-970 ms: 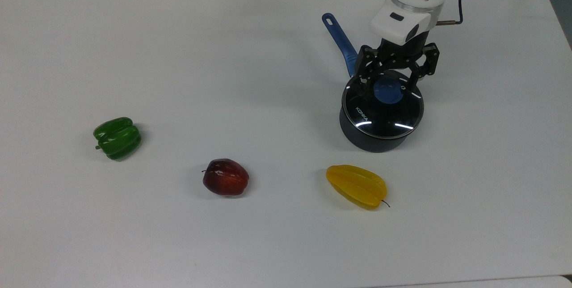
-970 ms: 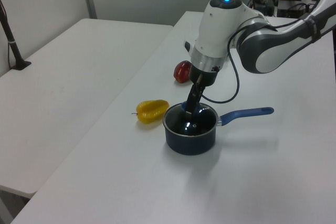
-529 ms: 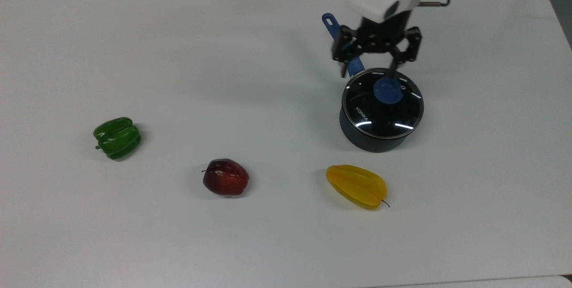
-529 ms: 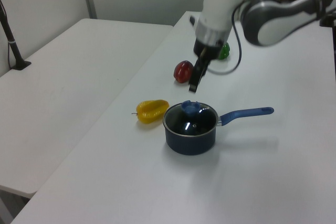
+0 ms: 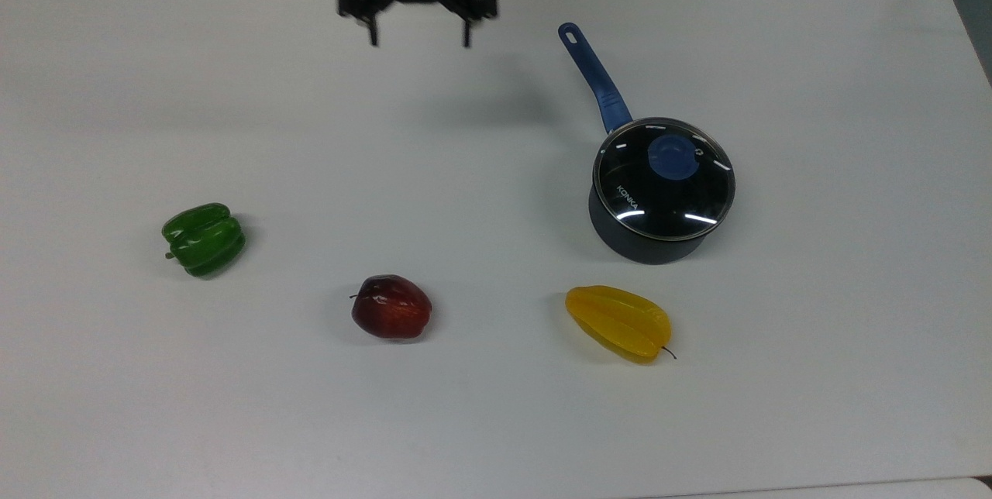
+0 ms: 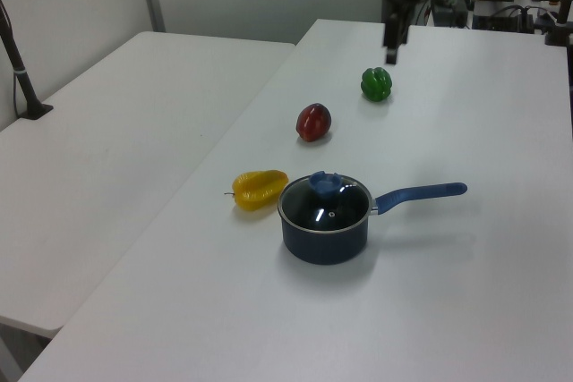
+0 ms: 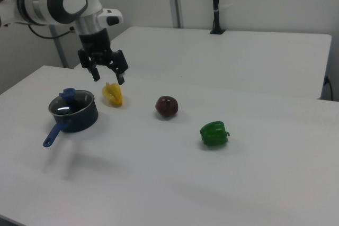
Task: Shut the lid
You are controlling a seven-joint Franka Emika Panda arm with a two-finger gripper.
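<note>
We see lid (image 5: 664, 178) seated flush on saucepan (image 5: 649, 239), right of centre in top view. Claw (image 5: 419, 40) spread wide, empty, upper centre. We judge closing done; keep clear, don't nudge knob (image 5: 673, 156).

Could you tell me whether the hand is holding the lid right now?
No, the hand is open and empty, hanging well away from the lid, which sits on the pot.

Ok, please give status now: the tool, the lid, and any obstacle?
Tool open, empty, high over table, away from pot. Lid seated on saucepan. No obstacle near.
</note>
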